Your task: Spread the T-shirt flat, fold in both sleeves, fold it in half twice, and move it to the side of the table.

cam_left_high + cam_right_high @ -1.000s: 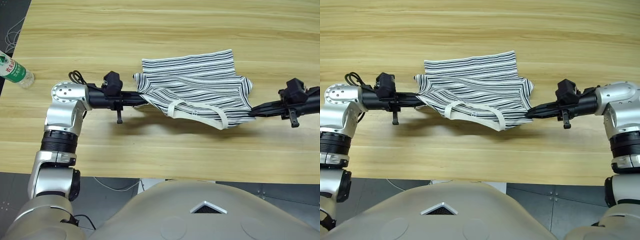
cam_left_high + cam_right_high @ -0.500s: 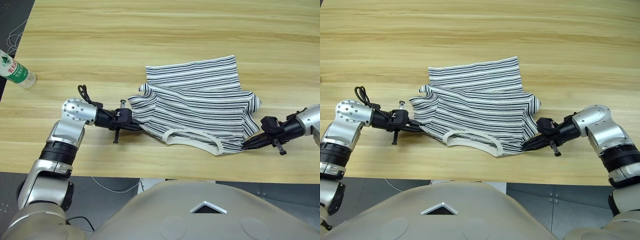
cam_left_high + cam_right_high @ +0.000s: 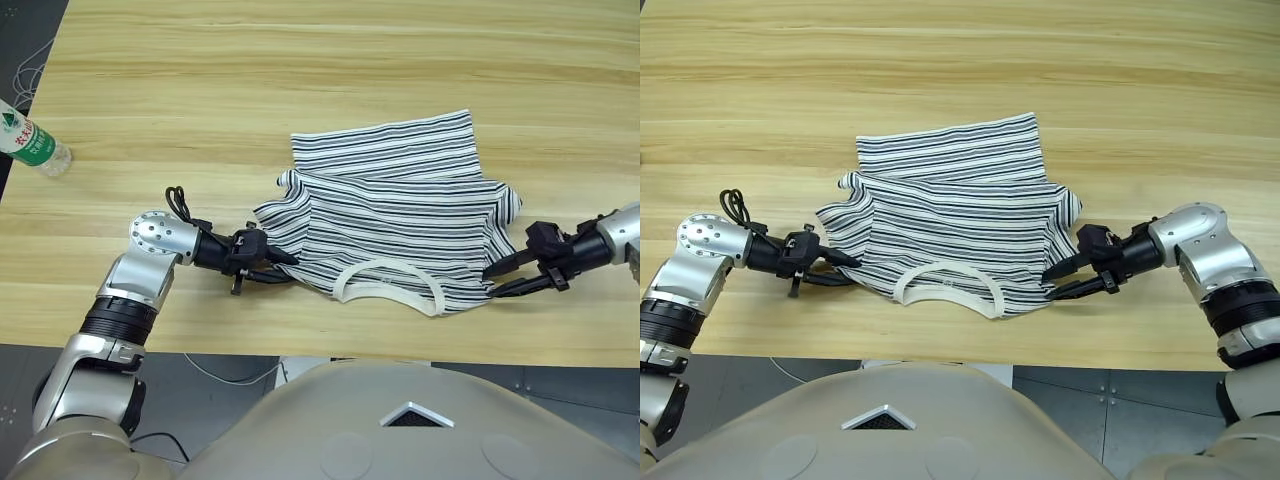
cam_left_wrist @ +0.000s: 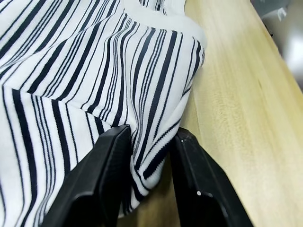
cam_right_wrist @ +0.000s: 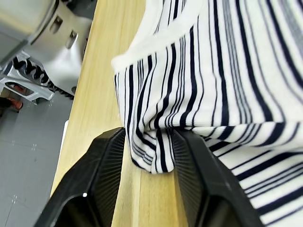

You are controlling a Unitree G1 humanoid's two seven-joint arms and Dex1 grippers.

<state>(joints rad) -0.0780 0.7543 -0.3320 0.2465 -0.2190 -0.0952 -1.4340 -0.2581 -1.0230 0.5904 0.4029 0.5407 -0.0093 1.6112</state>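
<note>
We see two pincers, each with two black fingers, low over the wooden tabletop [image 3: 300,70]. The left pincer [image 3: 848,270] is released: its fingers [image 4: 111,161] stand apart, with a fold of striped cloth lying between them and brushing both. The right pincer [image 3: 1050,286] is released too. Its fingers [image 5: 106,165] are spread in a narrow V around a corner of the cloth, and wood shows in the gap beneath that corner.

Between the pincers lies one T-shirt [image 3: 400,215], white with dark stripes. It rests on the tabletop, mostly flat with a few wrinkles. Its white collar [image 3: 390,285] points toward the robot and its hem points away. We count two short sleeves. One sleeve [image 3: 285,205] sticks out on the robot's left and one [image 3: 505,200] on its right. The left pincer meets the shirt at its near left edge, below the left sleeve. The right pincer meets it at the near right corner.

The collar lies near the tabletop's front edge, with only a narrow strip of wood between them. Beyond the hem a broad stretch of wood runs to the far side. More wood lies to the left of the shirt.

One plastic bottle [image 3: 30,140] with a green label lies at the tabletop's left edge, well apart from the shirt.
</note>
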